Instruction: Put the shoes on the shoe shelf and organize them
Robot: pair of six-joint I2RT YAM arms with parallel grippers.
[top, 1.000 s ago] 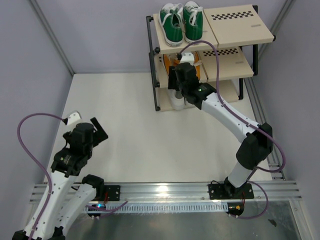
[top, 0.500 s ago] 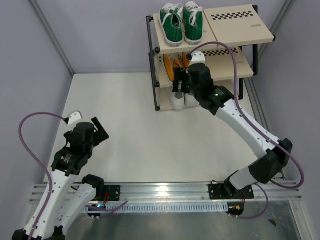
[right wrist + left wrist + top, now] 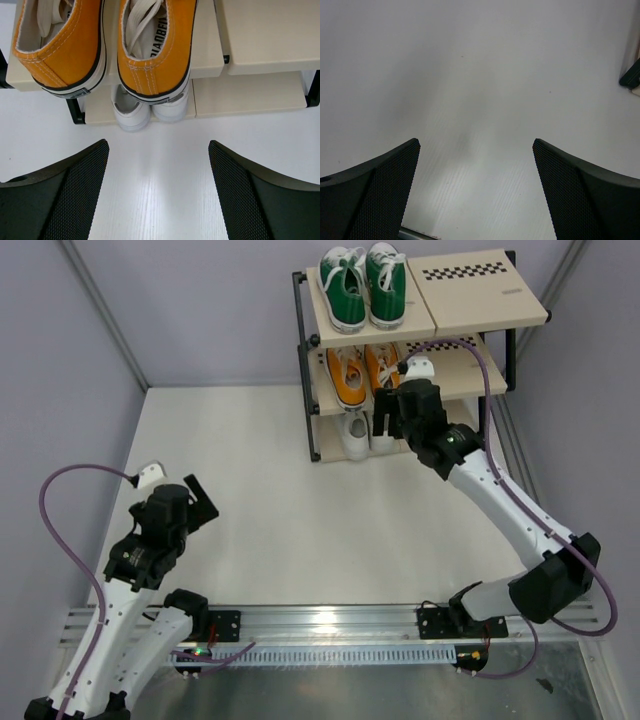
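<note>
The three-tier shoe shelf (image 3: 480,300) holds all three pairs at its left end: green sneakers (image 3: 343,295) on top, orange sneakers (image 3: 160,50) on the middle board, white sneakers (image 3: 131,110) at the bottom. The right gripper (image 3: 158,150) hovers just before them, fingers spread and empty. The left gripper (image 3: 475,145) — likewise spread, empty — hangs over the white table (image 3: 280,500).

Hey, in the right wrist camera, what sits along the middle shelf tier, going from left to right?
One orange sneaker → second orange sneaker → the shelf's right-hand board.
</note>
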